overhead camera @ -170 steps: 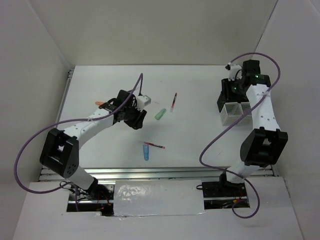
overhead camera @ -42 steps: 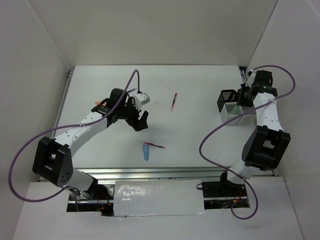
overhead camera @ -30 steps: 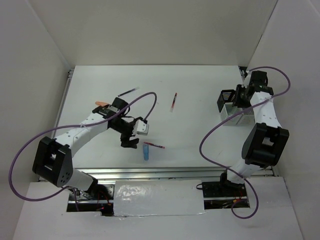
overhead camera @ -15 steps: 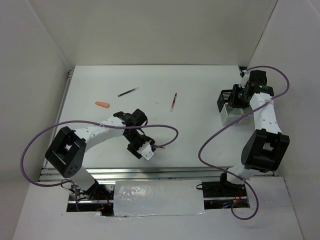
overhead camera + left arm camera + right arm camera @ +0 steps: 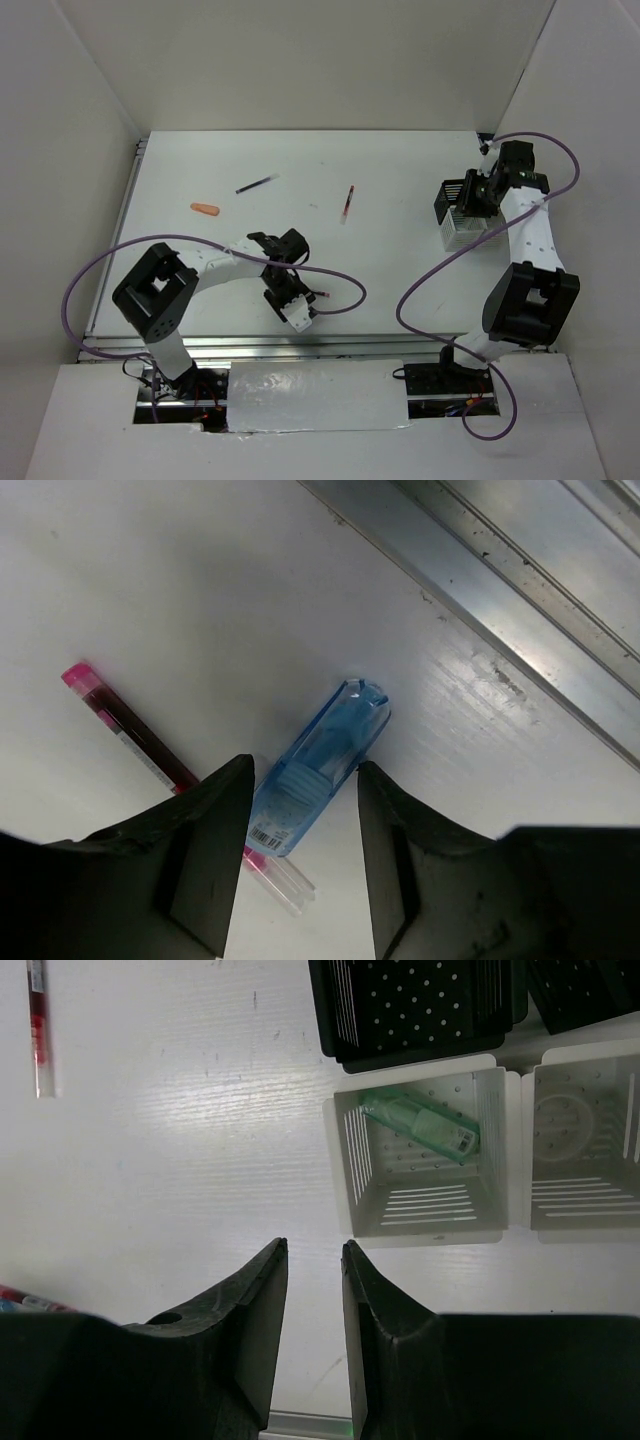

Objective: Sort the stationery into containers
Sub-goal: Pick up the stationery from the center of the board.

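Observation:
My left gripper [image 5: 305, 815] is open and straddles the blue marker [image 5: 320, 765], which lies on the table between the fingers [image 5: 215, 850]. A red pen [image 5: 130, 735] lies partly under the marker. In the top view this gripper [image 5: 283, 288] is near the table's front edge and hides the marker. My right gripper [image 5: 313, 1260] is open and empty above the containers [image 5: 458, 215]. The pale green tube [image 5: 420, 1125] lies in a white bin [image 5: 420, 1215]. Another red pen [image 5: 345, 203], a dark pen [image 5: 258, 184] and the orange piece [image 5: 205, 209] lie on the table.
A black perforated bin [image 5: 415, 1005] stands behind the white one, and a second white bin [image 5: 585, 1210] stands to its right. The metal rail [image 5: 520, 610] of the front table edge runs close to the marker. The left arm's purple cable [image 5: 340, 300] loops over the table.
My left arm has swung from the table's middle left to the front, and its gripper is now over the blue marker. The green tube has gone from the table into the white bin.

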### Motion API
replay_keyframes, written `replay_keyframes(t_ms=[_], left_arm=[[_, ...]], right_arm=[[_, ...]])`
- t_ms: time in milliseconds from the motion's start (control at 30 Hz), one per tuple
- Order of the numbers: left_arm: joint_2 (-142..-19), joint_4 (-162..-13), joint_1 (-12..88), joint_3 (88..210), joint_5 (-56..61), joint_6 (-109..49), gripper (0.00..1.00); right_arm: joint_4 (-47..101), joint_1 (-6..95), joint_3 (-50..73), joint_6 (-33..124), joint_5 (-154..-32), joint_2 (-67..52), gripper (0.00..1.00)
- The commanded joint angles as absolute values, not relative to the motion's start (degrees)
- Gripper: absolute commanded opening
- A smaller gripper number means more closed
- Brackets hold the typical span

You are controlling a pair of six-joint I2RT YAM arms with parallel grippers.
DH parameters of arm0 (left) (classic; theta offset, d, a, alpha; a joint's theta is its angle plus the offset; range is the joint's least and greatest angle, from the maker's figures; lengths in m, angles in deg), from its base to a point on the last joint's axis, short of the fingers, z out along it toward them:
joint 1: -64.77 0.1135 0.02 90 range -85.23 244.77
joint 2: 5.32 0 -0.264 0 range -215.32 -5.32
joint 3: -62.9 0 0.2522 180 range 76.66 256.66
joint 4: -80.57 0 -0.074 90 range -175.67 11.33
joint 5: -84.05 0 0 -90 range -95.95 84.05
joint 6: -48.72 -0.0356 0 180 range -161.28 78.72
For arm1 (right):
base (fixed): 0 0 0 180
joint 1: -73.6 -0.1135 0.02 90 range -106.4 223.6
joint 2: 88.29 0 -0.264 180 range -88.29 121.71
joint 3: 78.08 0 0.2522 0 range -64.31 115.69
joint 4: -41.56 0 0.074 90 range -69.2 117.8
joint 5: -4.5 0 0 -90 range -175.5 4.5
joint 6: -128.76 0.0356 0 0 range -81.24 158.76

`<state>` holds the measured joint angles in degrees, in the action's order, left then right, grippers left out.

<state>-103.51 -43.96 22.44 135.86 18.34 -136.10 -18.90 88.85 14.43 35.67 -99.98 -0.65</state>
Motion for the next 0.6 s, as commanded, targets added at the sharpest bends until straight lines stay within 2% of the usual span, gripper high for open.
replay_keyframes(t_ms=[0,200,300,467,567], left_arm=[[-105.1,-44.0,22.3,135.3,16.2,-139.9,0.56],[-107.0,-42.9,23.3,135.7,14.4,-140.2,0.46],[-106.8,-42.3,24.2,136.2,14.3,-139.1,0.36],[-106.6,-42.2,26.2,136.4,12.9,-137.9,0.29],[-106.2,-41.6,27.4,136.5,12.8,-136.9,0.21]], right_arm=[[-19.9,89.1,15.3,34.8,-101.1,-3.3,0.35],[-21.0,89.2,16.2,34.5,-102.9,-3.3,0.34],[-21.0,89.2,16.4,34.2,-104.4,-4.0,0.34],[-21.3,88.5,16.7,34.5,-107.1,-4.4,0.34],[-21.5,88.1,17.0,34.6,-107.9,-4.6,0.34]])
